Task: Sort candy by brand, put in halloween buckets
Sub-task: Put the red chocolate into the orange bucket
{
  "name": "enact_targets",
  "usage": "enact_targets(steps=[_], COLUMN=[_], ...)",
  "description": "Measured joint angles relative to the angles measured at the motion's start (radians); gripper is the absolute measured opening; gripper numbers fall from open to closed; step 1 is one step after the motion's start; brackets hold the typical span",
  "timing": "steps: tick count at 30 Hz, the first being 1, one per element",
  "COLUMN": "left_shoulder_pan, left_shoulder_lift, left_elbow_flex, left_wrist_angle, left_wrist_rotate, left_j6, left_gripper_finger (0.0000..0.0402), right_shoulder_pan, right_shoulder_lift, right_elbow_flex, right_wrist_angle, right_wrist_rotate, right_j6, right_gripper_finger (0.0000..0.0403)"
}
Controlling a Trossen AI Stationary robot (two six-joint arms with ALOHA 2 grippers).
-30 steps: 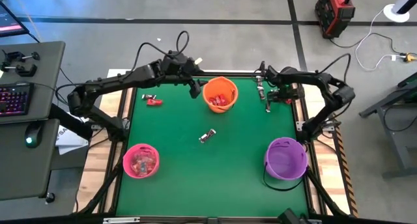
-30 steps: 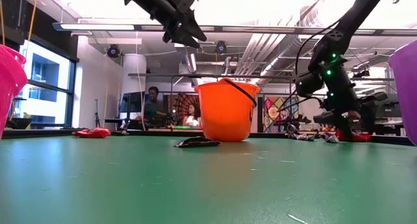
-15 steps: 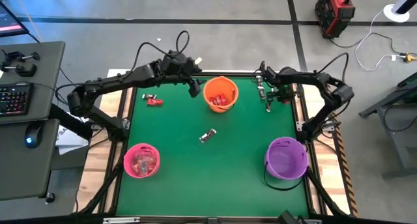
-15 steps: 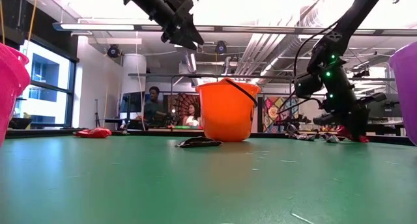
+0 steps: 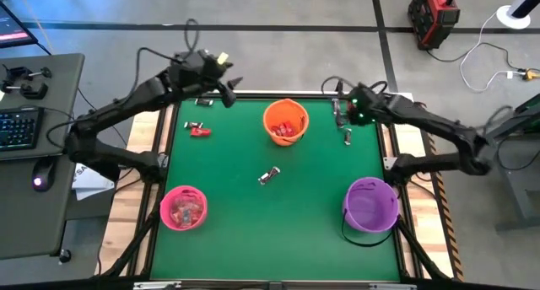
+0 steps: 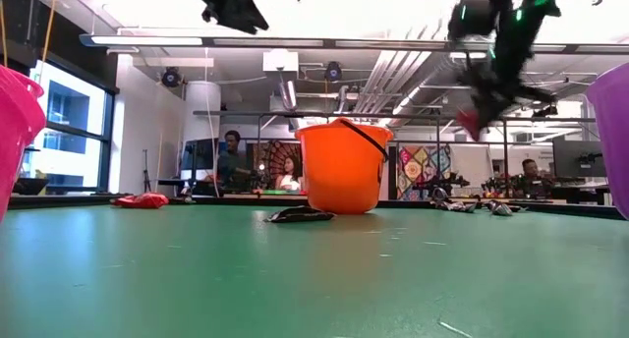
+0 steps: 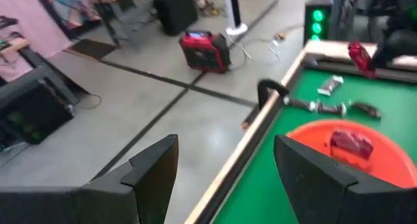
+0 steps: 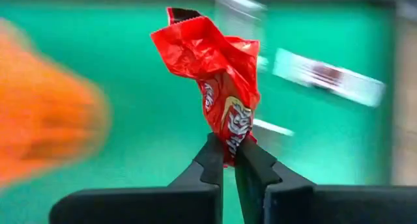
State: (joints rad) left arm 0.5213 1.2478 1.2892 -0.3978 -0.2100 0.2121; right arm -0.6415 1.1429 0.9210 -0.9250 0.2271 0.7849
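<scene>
Orange bucket [image 5: 285,121] stands at the table's far middle with red candy inside [image 7: 352,144]. Pink bucket [image 5: 183,207] is near left and purple bucket [image 5: 369,204] near right. My right gripper [image 8: 228,160] is shut on a red candy [image 8: 218,74], raised above the far right of the table [image 5: 342,111]. My left gripper [image 7: 225,185] is open with nothing between its fingers, high over the far left edge [image 5: 224,86]. Loose candy lies on the cloth: a red piece [image 5: 200,131], a silvery one [image 5: 268,175], and others at the far right [image 5: 346,138]. My right gripper pinches the red candy's lower end [image 8: 229,146] between its two fingertips. The fingers slant steeply down from above. The crumpled wrapper sticks out beyond the fingertips, and in the low view the candy [image 6: 475,125] is lifted well clear of the table.
The green table has a raised rim with a black clamp [image 7: 270,90] at the far edge. Open cloth lies in the middle and toward the near edge. A red device [image 5: 434,16] and cables sit on the floor beyond the table. People show in the room behind.
My right gripper has taken a red candy from the far right of the table and risen steeply with it, lifting it clear. My left gripper has left the orange bucket's far left side, moving up and toward the far left corner, still open.
</scene>
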Motion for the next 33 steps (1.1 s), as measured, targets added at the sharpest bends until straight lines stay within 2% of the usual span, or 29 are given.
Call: enact_targets(steps=[3, 5, 8, 12, 16, 18, 23, 28, 33], left_shoulder_pan=[0.019, 0.024, 0.029, 0.029, 0.029, 0.027, 0.027, 0.028, 0.055], left_shoulder_lift=[-0.033, -0.045, -0.050, -0.047, -0.045, -0.046, -0.046, -0.046, -0.028], left_elbow_flex=[0.000, 0.000, 0.000, 0.000, 0.000, 0.000, 0.000, 0.000, -0.034], left_wrist_angle=[-0.011, -0.041, -0.115, -0.213, -0.277, -0.304, -0.384, -0.476, -0.595], left_wrist_rotate=[0.000, -0.002, 0.000, 0.001, -0.004, -0.019, -0.047, -0.070, -0.064], left_j6=[-0.023, -0.025, -0.028, -0.058, -0.072, -0.072, -0.072, -0.084, -0.145], left_gripper_finger=[0.0241, 0.0241, 0.0241, 0.0241, 0.0241, 0.0241, 0.0241, 0.0241, 0.0241], right_shoulder_pan=[0.053, 0.091, 0.162, 0.253, 0.288, 0.288, 0.289, 0.287, 0.269], right_shoulder_lift=[-0.077, -0.082, -0.037, 0.090, 0.229, 0.284, 0.370, 0.379, 0.378], right_elbow_flex=[-0.025, -0.034, -0.034, -0.034, -0.029, -0.005, 0.082, 0.194, 0.327], right_wrist_angle=[0.315, 0.511, 0.708, 0.851, 0.898, 0.898, 0.862, 0.818, 0.747], right_wrist_rotate=[-0.137, -0.212, -0.247, -0.249, -0.221, -0.218, -0.264, -0.235, -0.231], right_j6=[0.011, 0.019, 0.018, 0.001, 0.002, 0.003, -0.031, -0.192, -0.323], right_gripper_finger=[0.0012, 0.0012, 0.0013, 0.0013, 0.0021, 0.0038, 0.0127, 0.0227, 0.0277])
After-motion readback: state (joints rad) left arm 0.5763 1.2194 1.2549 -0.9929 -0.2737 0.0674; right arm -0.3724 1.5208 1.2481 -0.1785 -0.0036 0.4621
